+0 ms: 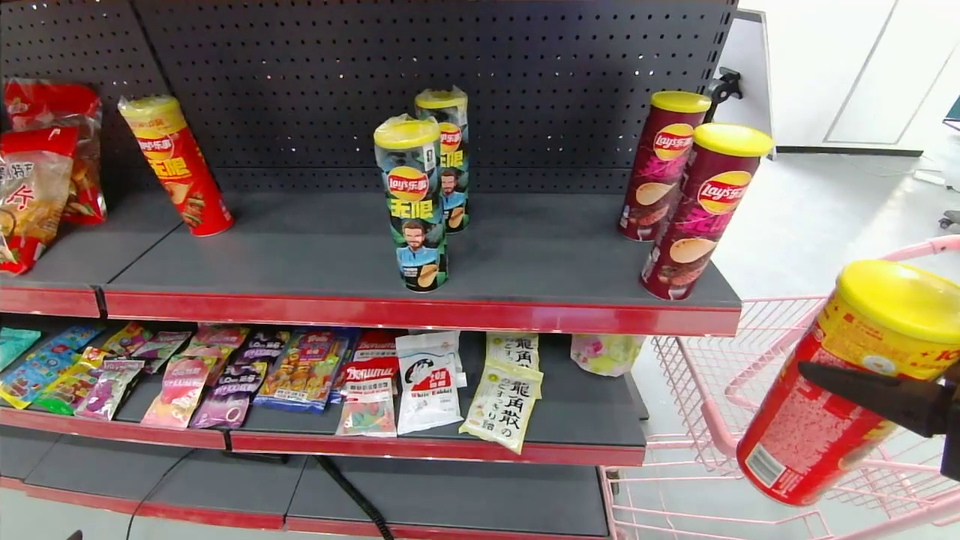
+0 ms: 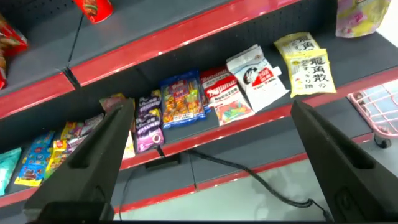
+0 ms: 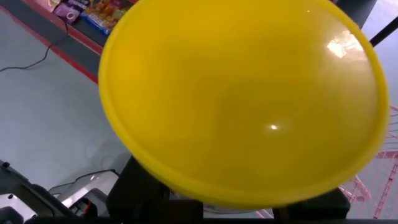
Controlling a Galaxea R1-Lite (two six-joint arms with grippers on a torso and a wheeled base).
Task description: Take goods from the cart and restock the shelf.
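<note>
My right gripper is shut on a red chip can with a yellow lid, holding it tilted above the pink cart, right of the shelf. One black finger crosses the can's front. In the right wrist view the yellow lid looms close above the gripper. A matching red can leans at the left of the top shelf board. My left gripper is open with nothing between its fingers, low in front of the lower shelf of snack bags.
Two green-blue cans stand mid-shelf and two maroon cans at the right end. Red snack bags sit far left. Bare board lies between the can groups. A black cable runs across the bottom shelf.
</note>
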